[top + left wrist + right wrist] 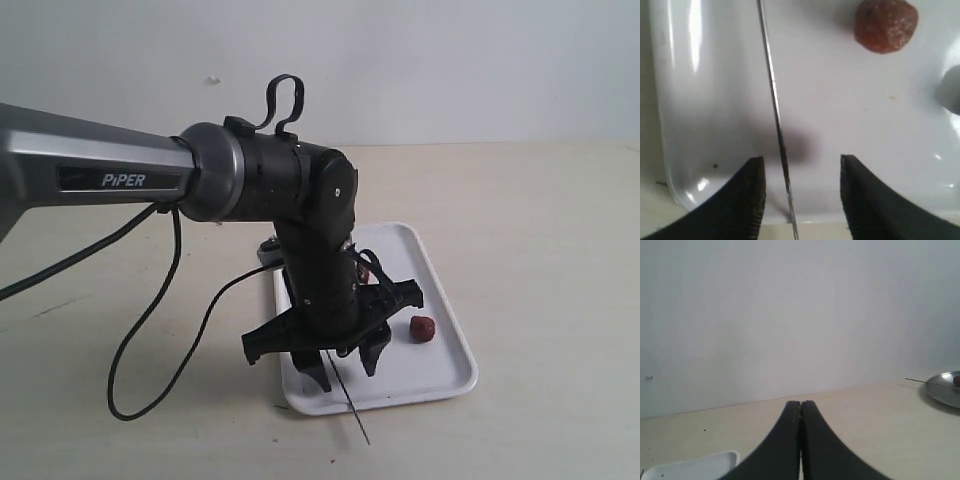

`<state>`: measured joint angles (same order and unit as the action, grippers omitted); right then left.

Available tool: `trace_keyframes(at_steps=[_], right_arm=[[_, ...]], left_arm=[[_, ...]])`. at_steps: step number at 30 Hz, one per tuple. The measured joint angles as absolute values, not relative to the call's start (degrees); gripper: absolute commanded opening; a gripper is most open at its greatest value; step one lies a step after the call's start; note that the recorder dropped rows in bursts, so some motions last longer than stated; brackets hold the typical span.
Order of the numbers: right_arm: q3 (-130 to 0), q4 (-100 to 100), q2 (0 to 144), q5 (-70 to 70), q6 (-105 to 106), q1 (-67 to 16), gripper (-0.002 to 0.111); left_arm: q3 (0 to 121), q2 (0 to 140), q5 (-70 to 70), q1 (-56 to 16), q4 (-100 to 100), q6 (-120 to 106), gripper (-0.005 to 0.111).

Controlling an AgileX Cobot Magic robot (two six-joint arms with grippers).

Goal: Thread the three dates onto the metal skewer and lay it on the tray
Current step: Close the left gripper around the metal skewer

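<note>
The white tray (440, 375) lies in the middle of the table. One dark reddish-brown date (422, 328) sits loose on it, also seen in the left wrist view as the date (886, 25). Another date shows farther back on the tray, partly hidden behind my left gripper. The thin metal skewer (355, 410) lies along the tray, its end sticking out over the near rim. My left gripper (346, 372) hangs open just above the tray. In the left wrist view the skewer (775, 115) runs between the left gripper's (802, 160) spread fingers, untouched. My right gripper (801, 404) is shut on nothing, raised and away from the tray (695, 467).
The left arm (300, 200) covers the tray's left part, and its black cable (150, 320) hangs to the left. In the right wrist view a shallow metal dish (946, 389) stands at the far side of the table, with a thin rod (915, 380) poking from it.
</note>
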<state>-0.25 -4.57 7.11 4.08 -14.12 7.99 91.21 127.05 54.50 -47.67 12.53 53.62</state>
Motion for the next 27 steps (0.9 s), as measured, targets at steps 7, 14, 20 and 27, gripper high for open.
trace_keyframes(at_steps=[7, 14, 20, 27], right_arm=[[-0.25, -4.57, 7.11, 4.08, -14.12, 7.99, 0.0], [-0.25, -4.57, 7.11, 4.08, -14.12, 7.99, 0.0], [-0.25, -4.57, 7.11, 4.08, -14.12, 7.99, 0.0], [-0.25, -4.57, 7.11, 4.08, -14.12, 7.99, 0.0]], left_arm=[[91.21, 127.05, 54.91, -47.67, 13.17, 51.96, 0.047], [91.21, 127.84, 54.91, -47.67, 13.06, 51.85, 0.047], [91.21, 128.1, 55.28, -47.67, 13.06, 51.85, 0.047], [91.21, 128.2, 55.67, -47.67, 12.68, 51.85, 0.028]])
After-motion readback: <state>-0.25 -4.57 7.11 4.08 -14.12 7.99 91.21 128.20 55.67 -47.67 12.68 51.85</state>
